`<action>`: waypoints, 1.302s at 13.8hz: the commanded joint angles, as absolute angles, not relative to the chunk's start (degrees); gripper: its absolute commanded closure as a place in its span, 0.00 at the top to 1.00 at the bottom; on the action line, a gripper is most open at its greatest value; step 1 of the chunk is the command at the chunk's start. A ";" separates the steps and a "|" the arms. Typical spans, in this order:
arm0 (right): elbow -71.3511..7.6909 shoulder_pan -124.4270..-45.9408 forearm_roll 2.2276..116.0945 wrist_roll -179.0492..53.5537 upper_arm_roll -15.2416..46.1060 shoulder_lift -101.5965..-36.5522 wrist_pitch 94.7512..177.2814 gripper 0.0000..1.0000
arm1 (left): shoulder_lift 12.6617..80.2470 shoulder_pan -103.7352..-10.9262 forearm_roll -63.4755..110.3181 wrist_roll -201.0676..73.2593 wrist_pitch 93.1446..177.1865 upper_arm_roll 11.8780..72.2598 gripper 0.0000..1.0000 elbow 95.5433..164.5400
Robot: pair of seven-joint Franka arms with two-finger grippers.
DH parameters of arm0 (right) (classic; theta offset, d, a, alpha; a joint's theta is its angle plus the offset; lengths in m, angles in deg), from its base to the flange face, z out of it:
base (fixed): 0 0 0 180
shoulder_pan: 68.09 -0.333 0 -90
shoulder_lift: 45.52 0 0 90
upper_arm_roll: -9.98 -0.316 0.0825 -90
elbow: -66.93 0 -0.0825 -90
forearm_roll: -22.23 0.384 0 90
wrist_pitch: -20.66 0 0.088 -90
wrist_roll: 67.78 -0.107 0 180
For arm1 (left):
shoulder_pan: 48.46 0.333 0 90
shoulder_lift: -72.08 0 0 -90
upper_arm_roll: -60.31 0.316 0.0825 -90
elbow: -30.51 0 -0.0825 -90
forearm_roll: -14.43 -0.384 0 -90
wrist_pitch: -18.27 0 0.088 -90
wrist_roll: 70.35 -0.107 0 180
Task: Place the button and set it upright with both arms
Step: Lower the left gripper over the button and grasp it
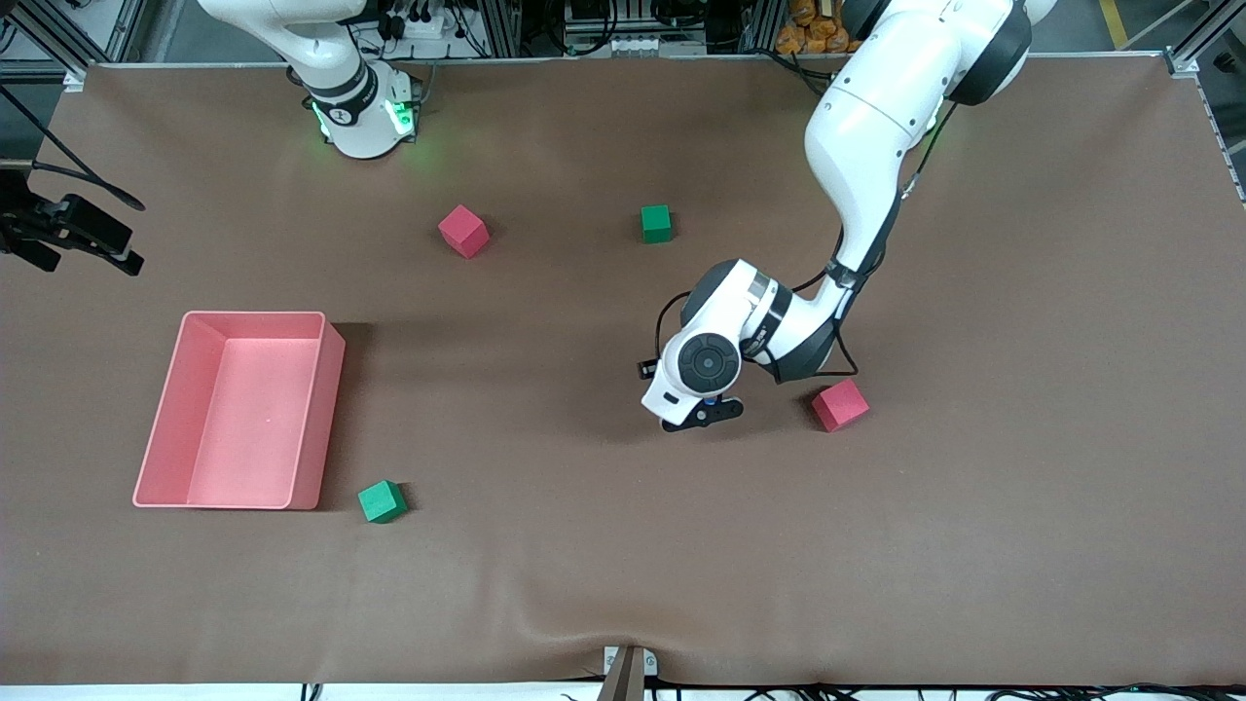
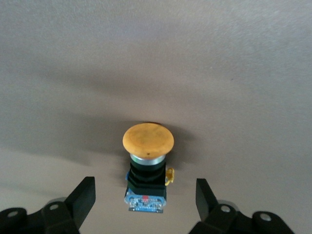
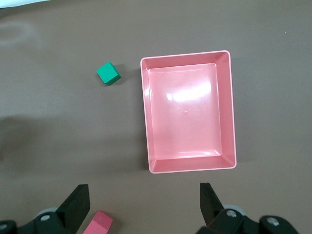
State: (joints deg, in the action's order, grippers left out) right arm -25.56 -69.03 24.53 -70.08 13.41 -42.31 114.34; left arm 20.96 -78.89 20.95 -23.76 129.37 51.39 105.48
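Note:
The button (image 2: 147,161) rests on the brown table, with its round orange cap away from my left gripper and its black body and blue terminal end toward it. My left gripper (image 2: 145,187) is low at the table's middle, open, with one finger on each side of the button's body and a gap to each. In the front view the left gripper (image 1: 703,414) covers the button almost wholly. High over the table, my right gripper (image 3: 144,195) is open and holds nothing. It looks down on the pink bin and shows at the left edge of the front view.
A pink bin (image 1: 321,409) stands toward the right arm's end. One red cube (image 1: 839,405) lies close beside the left gripper. Another red cube (image 1: 463,231) and a green cube (image 1: 656,223) lie nearer the bases, and a second green cube (image 1: 382,501) sits by the bin.

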 commanded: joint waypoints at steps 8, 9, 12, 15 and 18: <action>-25.53 -66.42 23.63 -67.43 11.83 -41.83 112.59 1.00 | 19.26 -79.22 23.22 -23.16 129.18 51.43 0.74 104.68; -25.45 -66.42 23.63 -67.43 11.83 -41.83 112.68 1.00 | 19.25 -79.22 23.22 -23.16 129.18 51.52 0.72 104.68; -25.36 -66.41 23.55 -67.52 11.83 -41.92 112.59 1.00 | 19.17 -79.22 23.31 -23.25 129.01 51.43 0.64 104.68; -25.36 -66.50 21.01 -66.82 11.04 -41.92 112.59 1.00 | 19.17 -79.22 24.36 -23.07 129.01 51.52 0.34 104.68; -25.36 -66.42 20.65 -66.29 10.69 -41.83 112.16 1.00 | 19.17 -79.22 24.45 -22.55 129.01 51.43 0.00 104.68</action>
State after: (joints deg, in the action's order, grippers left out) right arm -25.56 -67.70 22.14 -67.28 12.00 -42.31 113.19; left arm 19.55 -78.91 23.37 -23.72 129.36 51.36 105.50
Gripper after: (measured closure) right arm 0.000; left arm 0.581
